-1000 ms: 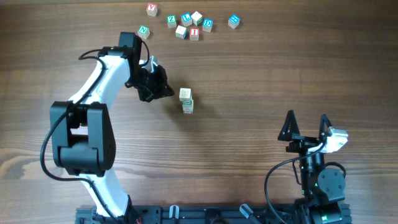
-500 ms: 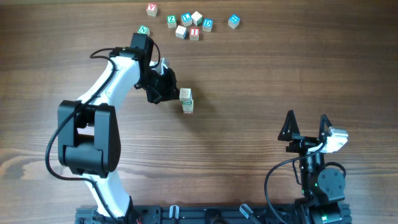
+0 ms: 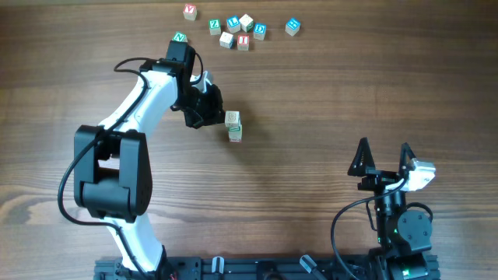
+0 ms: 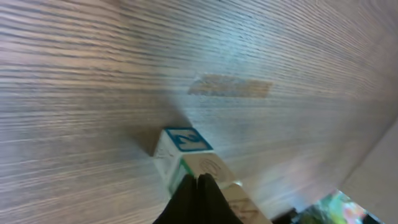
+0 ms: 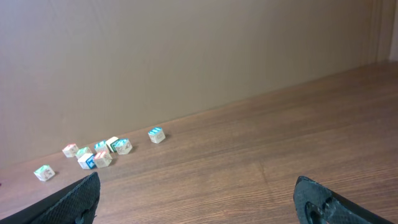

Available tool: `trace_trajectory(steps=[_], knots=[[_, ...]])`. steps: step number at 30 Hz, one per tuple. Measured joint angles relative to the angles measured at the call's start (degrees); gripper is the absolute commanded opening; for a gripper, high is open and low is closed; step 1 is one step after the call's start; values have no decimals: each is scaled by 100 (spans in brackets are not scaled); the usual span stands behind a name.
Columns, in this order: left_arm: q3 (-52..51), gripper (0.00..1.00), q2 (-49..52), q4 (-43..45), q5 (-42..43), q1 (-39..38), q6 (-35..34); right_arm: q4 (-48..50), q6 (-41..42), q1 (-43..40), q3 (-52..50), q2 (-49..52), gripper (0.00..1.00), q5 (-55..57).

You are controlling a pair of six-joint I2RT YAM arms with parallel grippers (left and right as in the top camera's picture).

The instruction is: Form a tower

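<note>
While your left gripper (image 3: 217,117), pressed together and empty, noses the tower (image 3: 233,125), you seem to be squaring it; next, back away gently toward the loose cubes (image 3: 236,29).

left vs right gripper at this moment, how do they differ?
The left gripper is shut, fingers pressed together; the right gripper is open, fingers spread wide. The left gripper reaches out mid-table, right beside the tower; the right gripper is pulled back, far from it. Shared: neither holds anything.
</note>
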Motion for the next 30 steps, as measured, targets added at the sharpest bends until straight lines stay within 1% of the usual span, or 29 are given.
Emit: trace_trajectory(steps=[2, 3, 4, 5, 6, 10, 12, 30], knots=[[0, 17, 0, -2, -225, 0, -2, 0, 0, 0, 0, 0, 100, 0], [0, 29, 0, 0, -369, 0, -11, 0, 0, 0, 0, 0, 100, 0], [0, 68, 0, -2, -553, 0, -66, 0, 0, 0, -2, 0, 100, 0], [0, 94, 0, 0, -680, 2, -68, 0, 0, 0, 0, 0, 100, 0], [0, 100, 0, 0, -778, 9, -66, 0, 0, 0, 0, 0, 100, 0], [0, 100, 0, -2, -1296, 109, -87, 0, 0, 0, 0, 0, 100, 0], [0, 100, 0, -2, -1416, 142, -87, 0, 0, 0, 0, 0, 100, 0], [0, 100, 0, 0, -1543, 146, -87, 0, 0, 0, 0, 0, 99, 0]])
